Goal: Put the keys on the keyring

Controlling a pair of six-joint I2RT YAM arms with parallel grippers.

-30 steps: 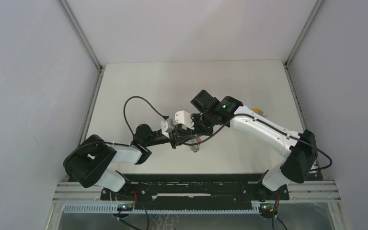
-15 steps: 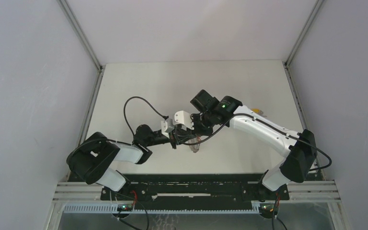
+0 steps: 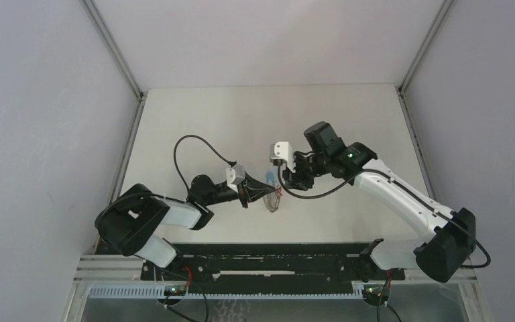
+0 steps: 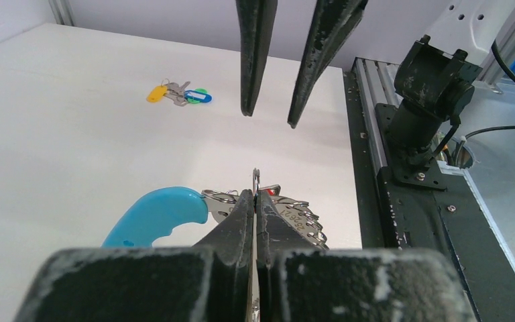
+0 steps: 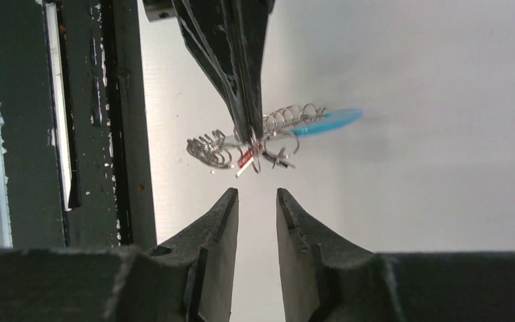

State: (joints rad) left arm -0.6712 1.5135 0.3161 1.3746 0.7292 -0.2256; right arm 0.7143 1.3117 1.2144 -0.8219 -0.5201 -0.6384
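The left gripper [image 4: 255,202] is pinching its fingers tight on a thin wire part of the keyring [image 4: 296,216]. It is holding the silvery chain and its blue plastic segment [image 4: 153,216] well above the table [image 4: 53,141], near the front middle. The right gripper [image 5: 256,194] is hovering just beside it, fingers slightly parted and carrying nothing. A small red piece [image 5: 246,161], perhaps the red key, is dangling at the clamp. The yellow and blue-teal keys [image 4: 178,95] are lying together well apart, farther off to the right. The left grip looks slender to me. If the right fingers come in crooked they could be nudging the wire, twisting it in the pinch and shaking the loose chain. Then the ring might slip out or the red piece might slide off.
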